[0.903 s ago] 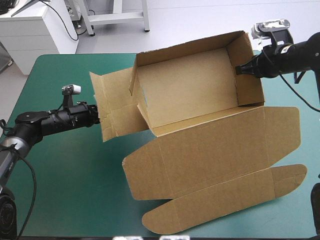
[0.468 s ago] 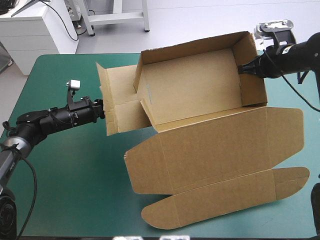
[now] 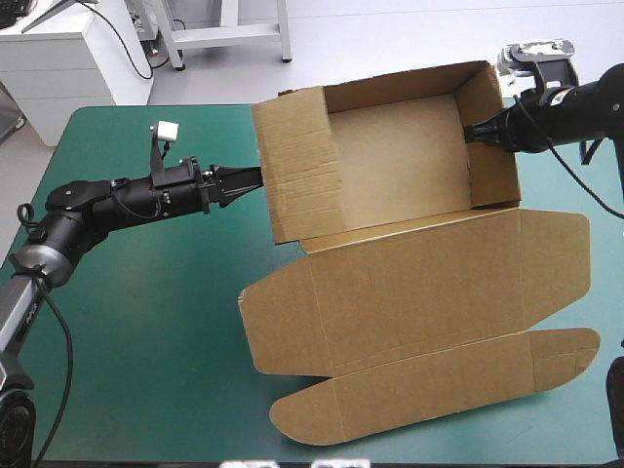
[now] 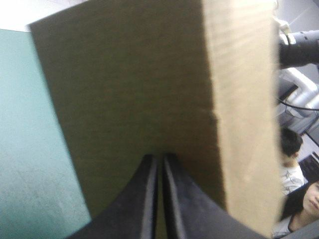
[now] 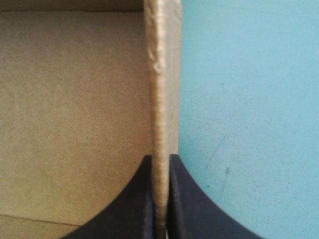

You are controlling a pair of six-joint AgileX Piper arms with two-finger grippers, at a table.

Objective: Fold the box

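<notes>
The brown box (image 3: 390,166) stands as an open tray at the far right of the teal-green table (image 3: 146,322). Its lid (image 3: 419,292) lies flat toward the front. The left end panel (image 3: 292,166) is raised and leans inward. My left gripper (image 3: 255,175) is shut, its tips against that panel's outer face (image 4: 129,89); in the left wrist view the black fingers (image 4: 149,199) meet in a narrow arch at the gripper (image 4: 158,158). My right gripper (image 3: 470,133) is shut on the box's right wall, whose edge (image 5: 162,74) runs between the fingers of the gripper (image 5: 159,159).
The lid's rounded tuck flap (image 3: 439,390) reaches close to the table's front edge. Bare teal-green cover lies to the left of the box under the left arm (image 3: 117,200). The right arm (image 3: 575,107) comes in over the far right corner.
The box's left end flap has swung up from lying outward to standing against the tray. My left gripper moved right and farther with it and rolled upright. The right gripper held still.
</notes>
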